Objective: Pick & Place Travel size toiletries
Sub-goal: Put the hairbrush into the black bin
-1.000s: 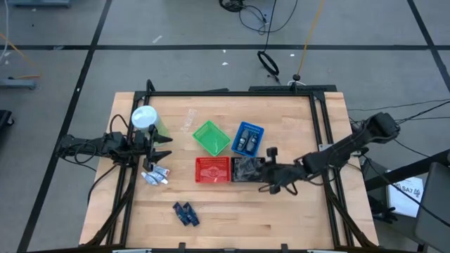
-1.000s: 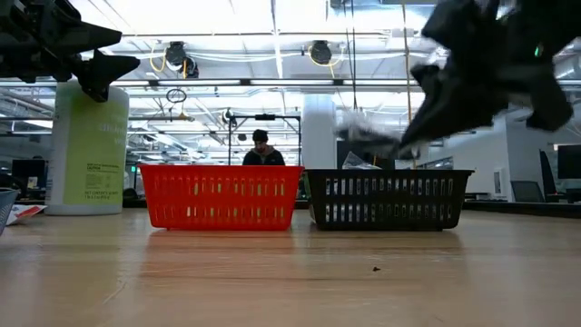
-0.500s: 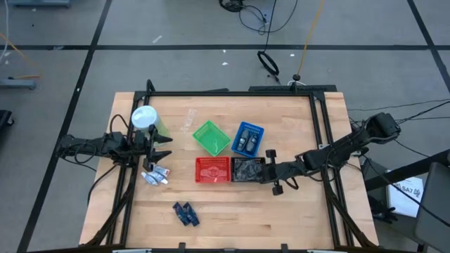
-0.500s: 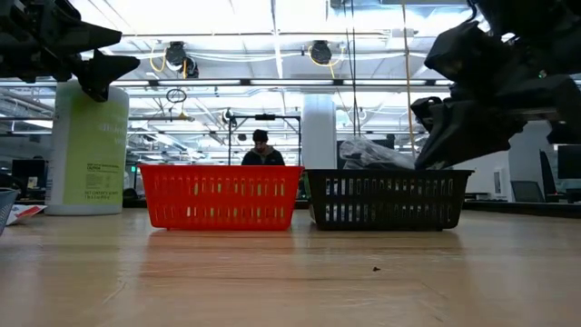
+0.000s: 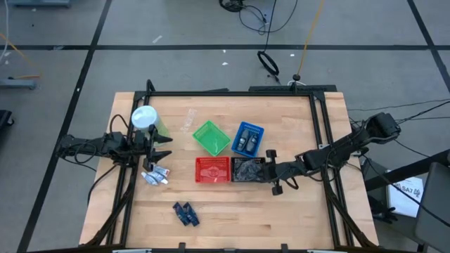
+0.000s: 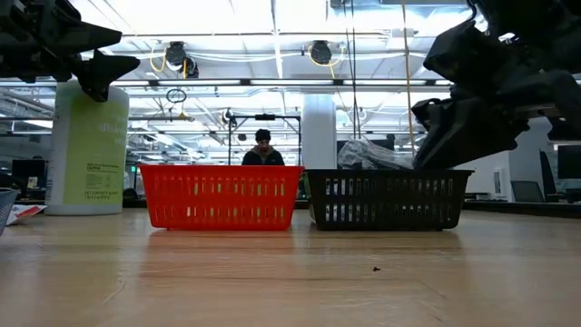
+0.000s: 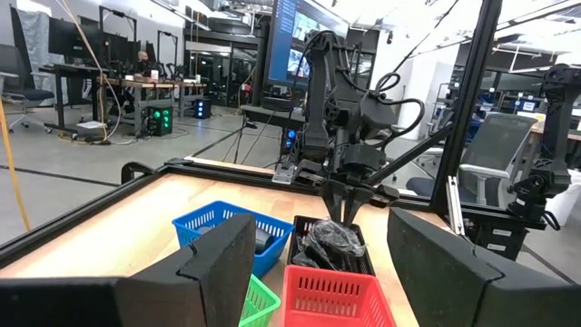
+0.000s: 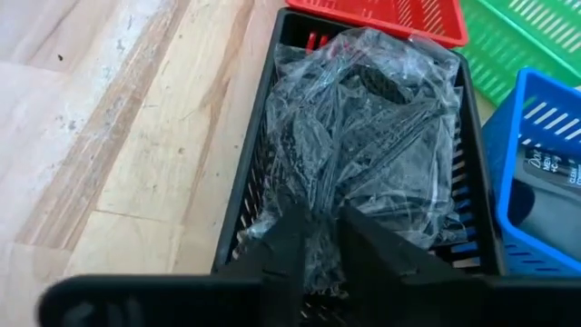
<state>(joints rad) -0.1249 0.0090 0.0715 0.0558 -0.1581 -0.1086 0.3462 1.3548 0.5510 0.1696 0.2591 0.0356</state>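
Observation:
My right gripper [image 5: 266, 169] is low at the right end of the black mesh basket [image 6: 390, 195], its fingers close together on the crumpled clear plastic packets with grey contents [image 8: 363, 118] that fill the basket. My left gripper [image 5: 165, 147] hovers open beside the green container, touching nothing. Whitish tubes [image 5: 156, 176] lie on the table just below it in the high view. Dark blue pieces [image 5: 186, 213] lie toward the near edge. A dark item sits in the blue basket [image 8: 545, 182]. My right gripper [image 8: 325, 213] has let go of the crinkled plastic edge of a packet [image 8: 327, 186], its two fingers slightly open around it, at the packet's end nearest the basket's right wall. The fingers come slanting down from the table's right. The packet rests in the black basket on the others.
A red basket [image 5: 212, 169] adjoins the black one on its left; a green basket [image 5: 211, 138] and the blue one stand behind. The green container with white lid [image 5: 145, 119] stands at the left. A small clear wrapper [image 5: 188, 121] lies farther back. A person shows far behind [image 6: 263, 150].
My right gripper came down from above the black basket to its right end, lowering the packet it carried until it lay in the basket. It has held still for the last half second, but for its fingers opening slightly. The left arm kept still.

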